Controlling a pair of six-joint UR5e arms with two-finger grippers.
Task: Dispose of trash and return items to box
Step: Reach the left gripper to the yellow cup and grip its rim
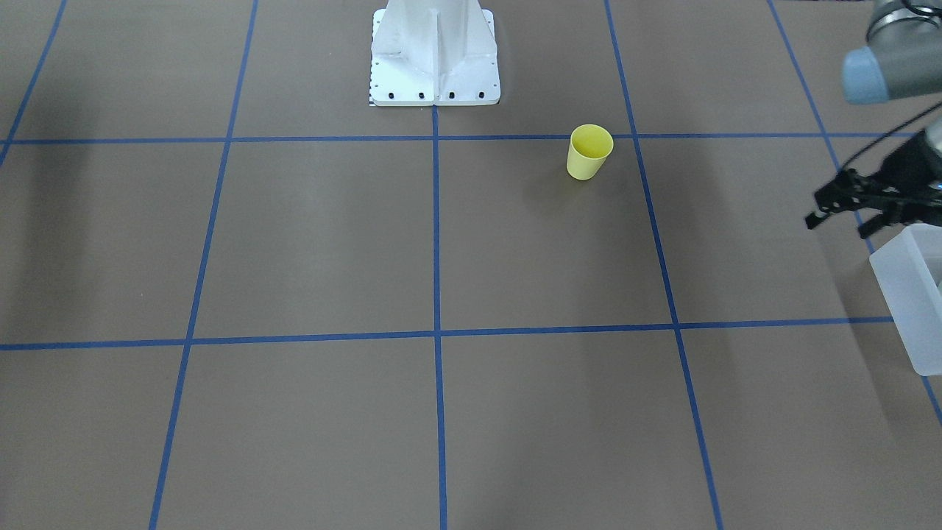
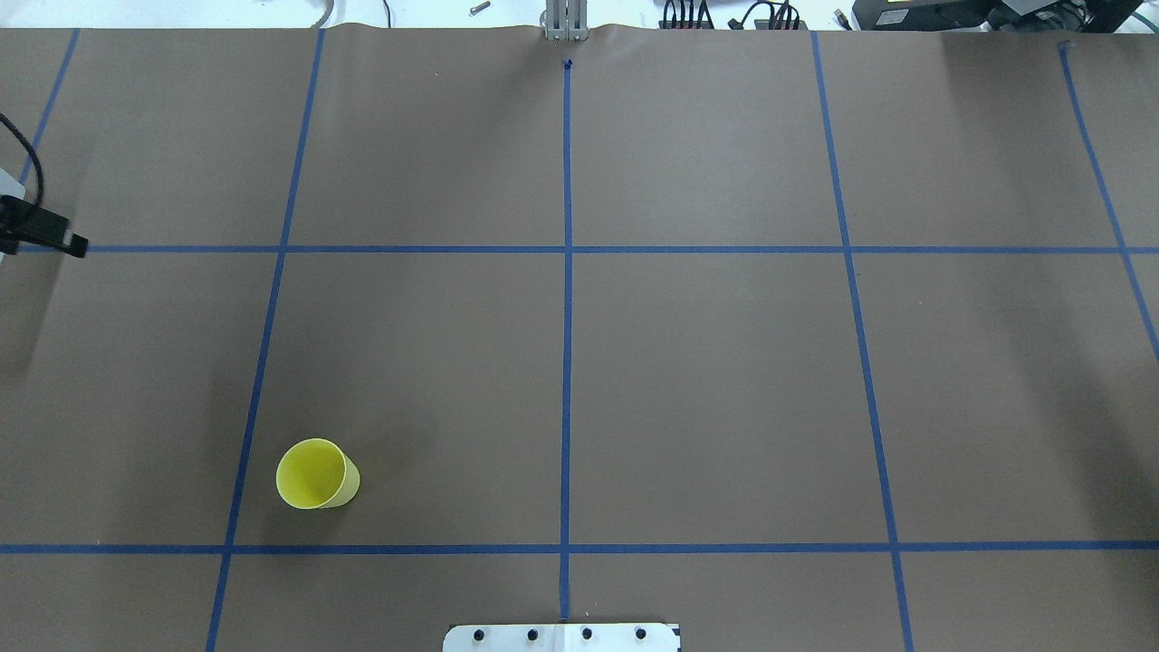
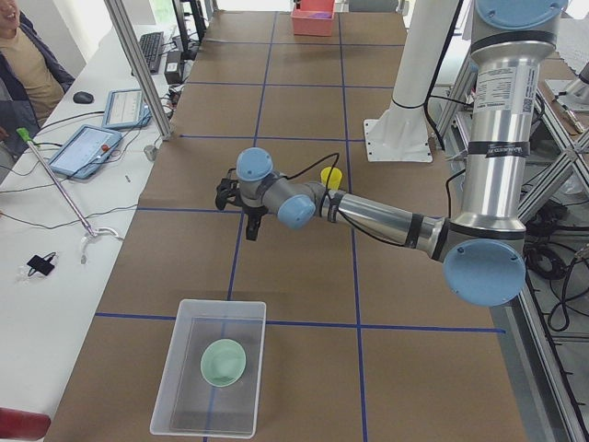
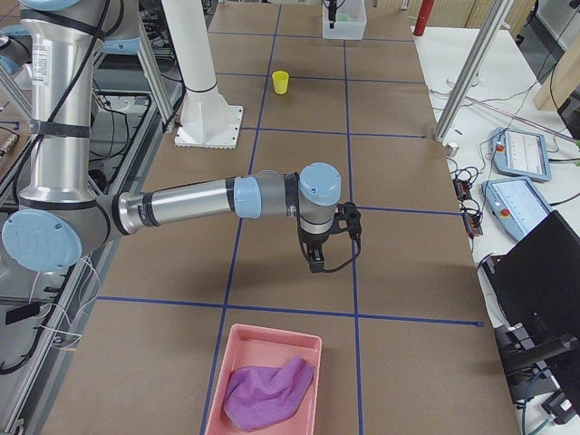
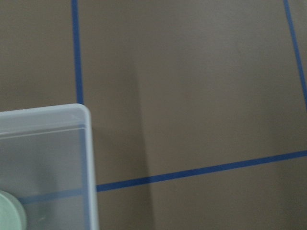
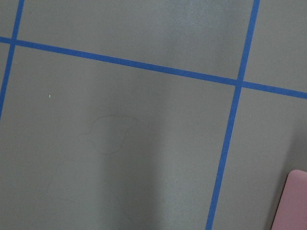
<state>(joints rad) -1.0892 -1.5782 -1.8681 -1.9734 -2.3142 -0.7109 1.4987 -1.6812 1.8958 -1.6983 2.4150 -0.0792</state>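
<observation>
The cup (image 1: pixel 589 152) stands upright and mouth-up on the bench, well apart from the box (image 1: pixel 909 302) and out in the open, with nothing touching it. The bowl (image 3: pixel 224 361) already lies inside the box, so the cup looks like the one item you have left to return. Expect it to be very light and fairly stiff but thin-walled: a hard squeeze would likely flex it, and its smooth, tapered sides could let it slip out of a pinch. It looks empty, so a nudge will probably tip it or slide it. You would do best to come straight down and take the rim, one finger inside and one outside, or else span the body high up where it is widest. The left gripper (image 1: pixel 837 227) hangs near the box, off the corner facing the cup, fingers apart and holding nothing. The right gripper (image 4: pixel 315 261) is far from the box; its fingers are apart too.
</observation>
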